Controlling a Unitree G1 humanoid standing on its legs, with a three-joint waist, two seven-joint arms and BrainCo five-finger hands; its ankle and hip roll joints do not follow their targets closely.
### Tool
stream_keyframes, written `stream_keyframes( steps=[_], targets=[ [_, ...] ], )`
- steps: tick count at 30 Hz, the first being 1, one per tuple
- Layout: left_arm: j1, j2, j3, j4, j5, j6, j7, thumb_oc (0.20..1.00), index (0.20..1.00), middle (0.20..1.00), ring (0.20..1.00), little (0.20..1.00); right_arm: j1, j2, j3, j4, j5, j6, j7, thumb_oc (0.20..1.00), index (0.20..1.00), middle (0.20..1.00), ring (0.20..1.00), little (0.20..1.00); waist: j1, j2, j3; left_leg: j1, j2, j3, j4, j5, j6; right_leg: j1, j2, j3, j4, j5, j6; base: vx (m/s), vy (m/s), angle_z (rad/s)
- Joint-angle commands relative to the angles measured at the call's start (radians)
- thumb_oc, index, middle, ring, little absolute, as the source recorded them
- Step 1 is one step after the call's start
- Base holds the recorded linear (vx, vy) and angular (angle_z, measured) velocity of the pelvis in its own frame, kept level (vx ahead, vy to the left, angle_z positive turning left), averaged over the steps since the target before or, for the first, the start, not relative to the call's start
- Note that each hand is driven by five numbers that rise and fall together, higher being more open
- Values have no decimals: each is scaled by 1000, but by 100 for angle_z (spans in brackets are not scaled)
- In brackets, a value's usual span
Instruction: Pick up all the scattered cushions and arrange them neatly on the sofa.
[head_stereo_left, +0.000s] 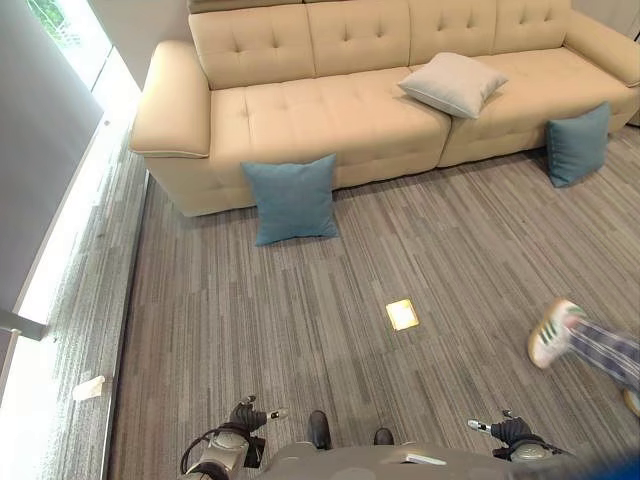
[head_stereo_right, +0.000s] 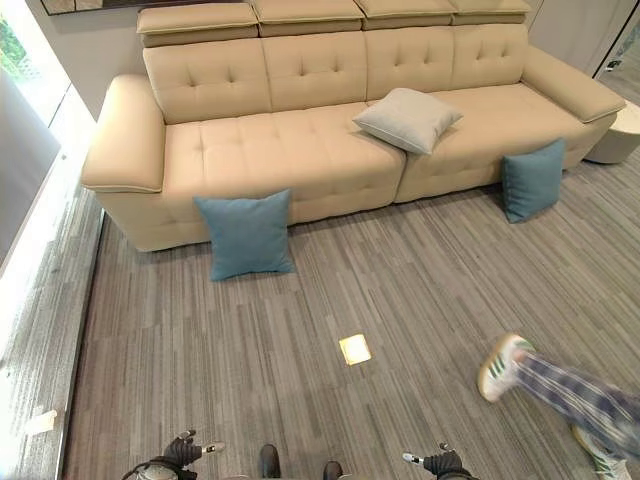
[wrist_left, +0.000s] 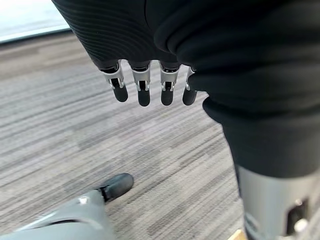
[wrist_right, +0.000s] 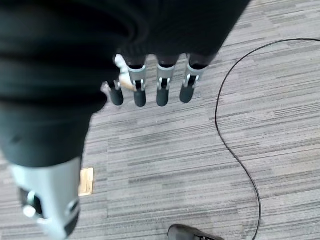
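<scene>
Both hands, left hand (head_stereo_left: 243, 417) and right hand (head_stereo_left: 512, 430), hang released at the frame's bottom, so I must first approach the nearer blue cushion (head_stereo_left: 293, 199) leaning against the sofa (head_stereo_left: 330, 110).

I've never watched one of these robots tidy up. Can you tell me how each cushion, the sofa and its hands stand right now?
Left blue cushion: on the floor, upright, leaning on the sofa front.
Right blue cushion: on the floor, upright against the sofa front.
Grey cushion: lying on the sofa seat.
Sofa: one cushion on it.
Left hand: open, holding nothing.
Right hand: open, holding nothing.
</scene>
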Motion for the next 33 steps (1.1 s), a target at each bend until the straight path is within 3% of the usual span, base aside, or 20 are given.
stream_keyframes(
  steps=[1,17,20,23,24,27,28,33],
  targets=[
    [-48,9,-29,40,26,-15,19,1000,1000,1000,1000,1000,-35,-6,29,34,-41,-1,-15,1000,1000,1000,1000,1000,4,7,15,75,36,12,11,-122,-77,-31,-89,2,3,6,130,33,8,-1],
    [-15,8,-3,61,22,-9,20,1000,1000,1000,1000,1000,-50,-12,57,25,-96,5,-13,1000,1000,1000,1000,1000,32,-3,15,106,25,10,11,-139,-61,-6,-100,-15,24,-1,138,36,13,-2],
    [-24,21,3,48,12,-18,21,1000,1000,1000,1000,1000,-83,-20,78,-3,-123,9,-13,1000,1000,1000,1000,1000,60,-16,38,53,5,0,86,-169,-31,-63,-132,-10,108,1,154,-9,123,-21],
    [-29,29,3,47,15,-19,20,1000,1000,1000,1000,1000,-94,-20,84,-5,-134,13,-12,1000,1000,1000,1000,1000,68,-17,46,40,-6,-8,98,-178,-18,-98,-149,-9,157,9,167,1,135,-7],
    [-31,33,-2,46,21,-21,18,1000,1000,1000,1000,1000,-101,-19,90,-11,-143,16,-10,1000,1000,1000,1000,1000,70,-13,57,37,-20,-21,103,-185,-2,-135,-165,-5,229,21,180,20,147,-2],
    [-34,36,-2,44,20,-21,16,1000,1000,1000,1000,1000,-104,-21,95,-12,-146,18,-7,1000,1000,1000,1000,1000,69,-7,70,42,-26,-29,104,-188,11,-168,-171,0,306,30,178,39,130,-4],
    [-38,40,-5,44,23,-25,16,1000,1000,1000,1000,1000,-107,-17,101,-17,-148,15,-7,1000,1000,1000,1000,1000,62,5,80,60,-30,-42,92,-189,16,-205,-164,3,361,28,170,105,76,1],
    [-41,41,-5,43,21,-31,14,1000,1000,1000,1000,1000,-106,-26,110,-27,-143,11,-5,1000,1000,1000,1000,1000,36,5,87,96,-44,-76,80,-201,13,-256,-82,46,276,10,137,134,-22,11]
  ],
)
